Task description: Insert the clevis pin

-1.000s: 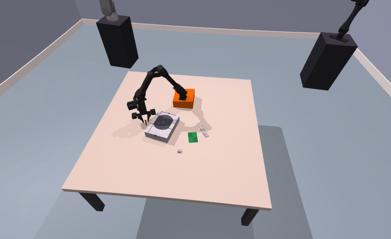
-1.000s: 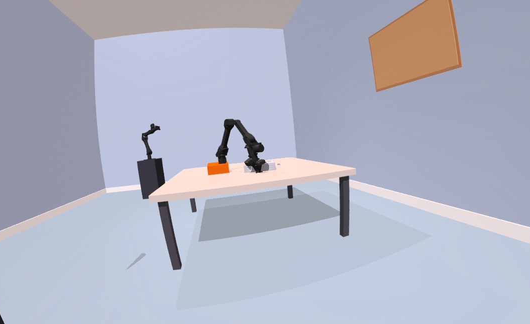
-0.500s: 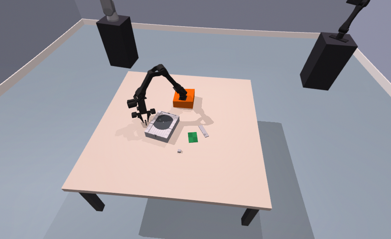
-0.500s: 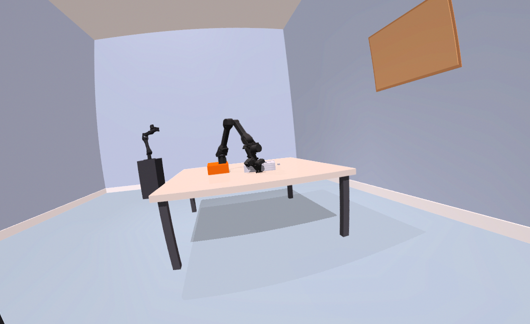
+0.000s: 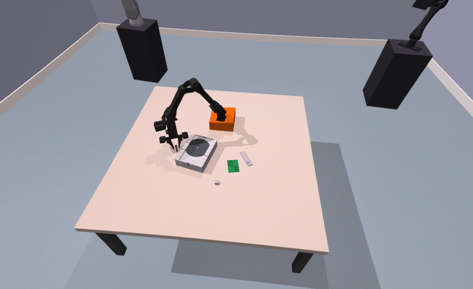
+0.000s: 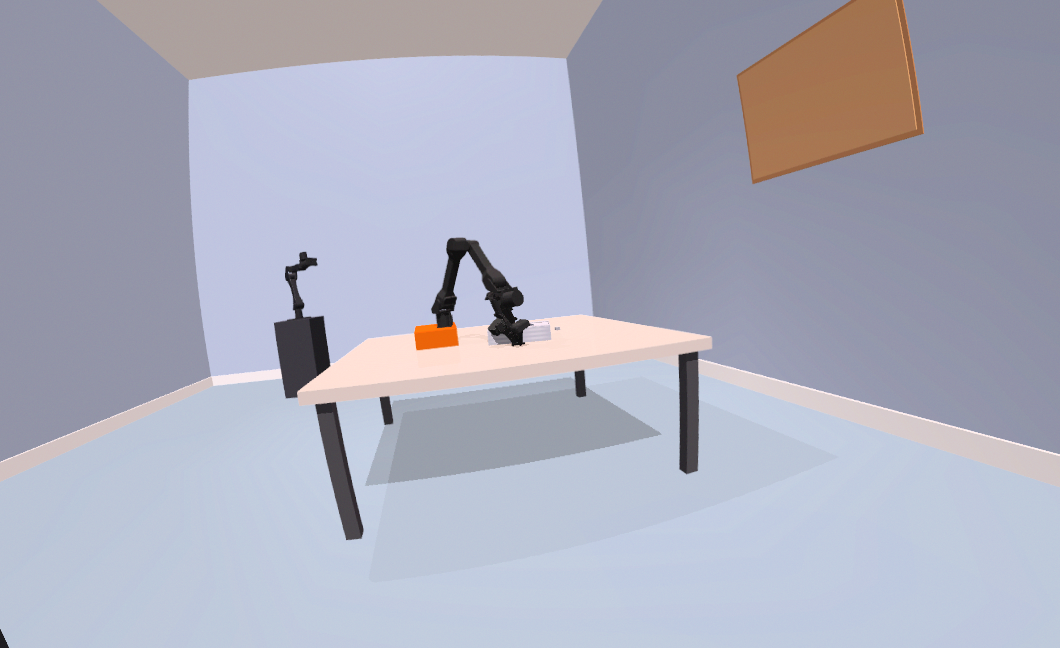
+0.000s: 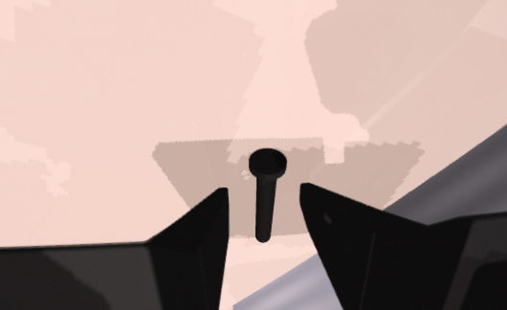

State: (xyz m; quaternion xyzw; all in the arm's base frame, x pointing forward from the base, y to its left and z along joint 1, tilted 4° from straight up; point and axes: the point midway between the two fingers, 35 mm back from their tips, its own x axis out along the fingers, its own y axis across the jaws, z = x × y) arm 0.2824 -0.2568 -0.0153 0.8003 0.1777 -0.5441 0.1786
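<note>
The dark clevis pin (image 5: 176,147) (image 7: 265,206) is at the table beside the left side of the tray (image 5: 191,166) (image 6: 538,331). In the wrist view its round head is uppermost and its shank points down the picture; whether it lies or stands is unclear. My gripper (image 5: 176,149) (image 6: 518,343) (image 7: 264,188) is partly open, its fingers on either side of the pin with a gap on each side. The wide dark disc (image 5: 193,152) lies flat inside the tray, a tiny light spot at its middle. The tray's pin hole cannot be made out.
The orange base block (image 5: 221,125) (image 6: 436,337) carries the arm behind the tray. A green checkered square (image 5: 233,166), a flat grey bar (image 5: 246,158) and a small grey block (image 5: 216,183) are on the table to the tray's right and front right. The tray's wall (image 7: 437,217) is close to the right finger.
</note>
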